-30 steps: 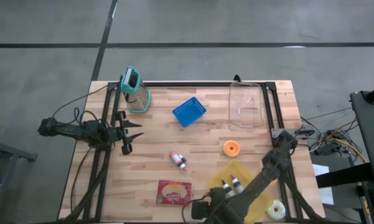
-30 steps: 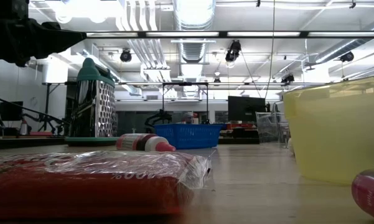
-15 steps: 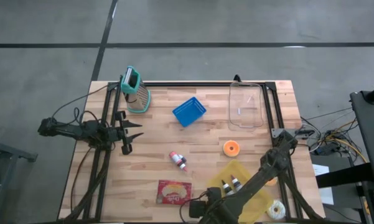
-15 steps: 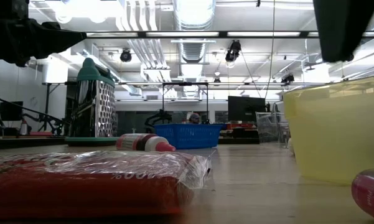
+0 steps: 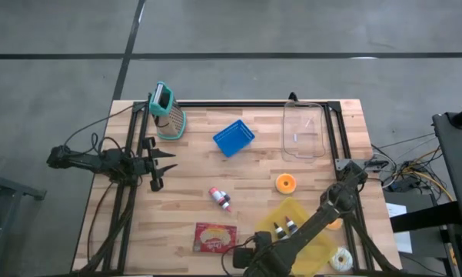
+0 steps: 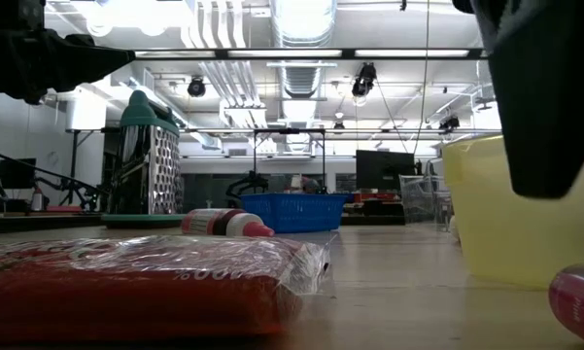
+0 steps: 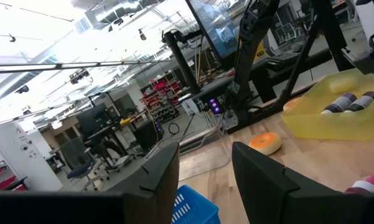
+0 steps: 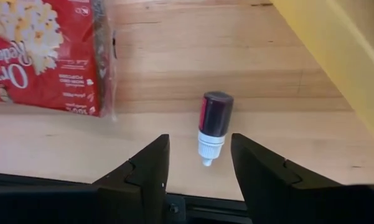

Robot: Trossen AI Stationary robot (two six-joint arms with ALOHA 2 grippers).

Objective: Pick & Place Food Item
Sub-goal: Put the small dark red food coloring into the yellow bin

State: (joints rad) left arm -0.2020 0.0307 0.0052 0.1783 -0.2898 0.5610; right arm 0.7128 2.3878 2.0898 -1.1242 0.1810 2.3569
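A red popcorn packet [image 5: 215, 237] lies flat near the table's near edge; it also shows in the low view [image 6: 136, 282] and the right wrist view [image 8: 43, 56]. A small dark-red bottle with a white cap [image 8: 213, 124] lies on its side between the packet and the yellow bin [image 5: 296, 223]. My right gripper [image 8: 199, 180] is open and empty above the near edge, its fingers on either side of the bottle's cap end, apart from it; it hangs at the right of the low view [image 6: 549, 97]. My left gripper [image 5: 163, 163] is open and empty at the table's left edge.
The yellow bin holds two small bottles [image 5: 284, 227]. Two more small bottles lie mid-table. An orange round item [image 5: 285, 183], a donut [image 5: 340, 258], a blue basket [image 5: 233, 138], a clear container [image 5: 303, 131] and a teal grater [image 5: 167, 111] stand around.
My right gripper has come down and gone a little toward the table's left edge along the near edge, dropping into the low view from above beside the yellow bin. Nothing on the table has moved.
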